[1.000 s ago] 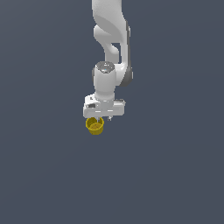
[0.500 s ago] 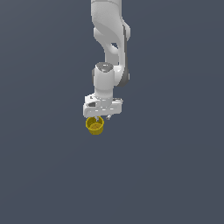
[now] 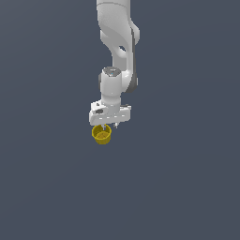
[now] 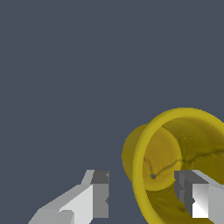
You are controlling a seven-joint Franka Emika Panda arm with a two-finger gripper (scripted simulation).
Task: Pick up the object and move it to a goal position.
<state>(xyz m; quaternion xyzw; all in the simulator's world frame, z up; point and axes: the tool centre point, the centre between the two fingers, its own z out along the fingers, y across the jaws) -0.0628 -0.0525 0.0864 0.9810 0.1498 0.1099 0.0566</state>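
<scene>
You can't see the whole cup [image 4: 175, 162]: the wrist view's edge cuts it off, and one finger [image 4: 197, 197] hides part of its inside.

The arm [image 3: 117, 42], upper centre of the exterior view, is glossy white with rounded, dark-grey-edged joints. Its fingers [image 4: 99, 192] are blocky, white with grey pads.

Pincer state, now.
Pincer: open, fingers astride the cup rim, one inside, one outside; not yet clamped.
</scene>
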